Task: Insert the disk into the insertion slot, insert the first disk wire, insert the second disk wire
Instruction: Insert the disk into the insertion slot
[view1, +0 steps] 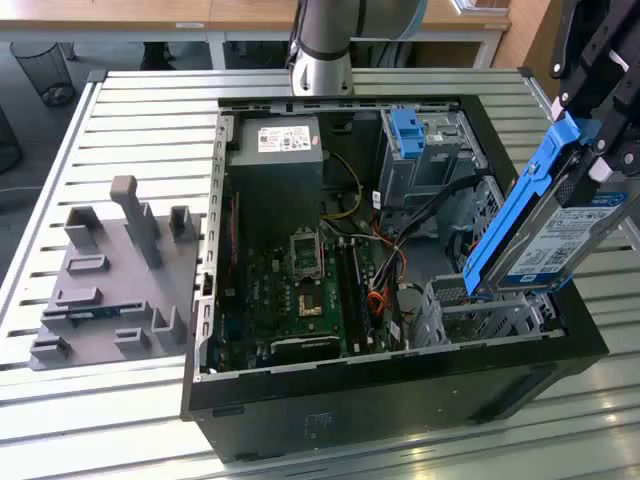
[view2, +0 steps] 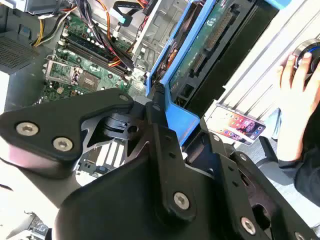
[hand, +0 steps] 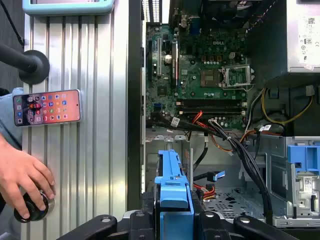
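Your gripper (view1: 597, 150) is clamped on the upper end of the disk (view1: 555, 235). The disk hangs about straight down below it with its lower end free, a pose that looks meant to let that end lead into the insertion slot (view1: 480, 312). The disk's lower edge sits close above the insertion slot's rim, and the disk is not yet inside.
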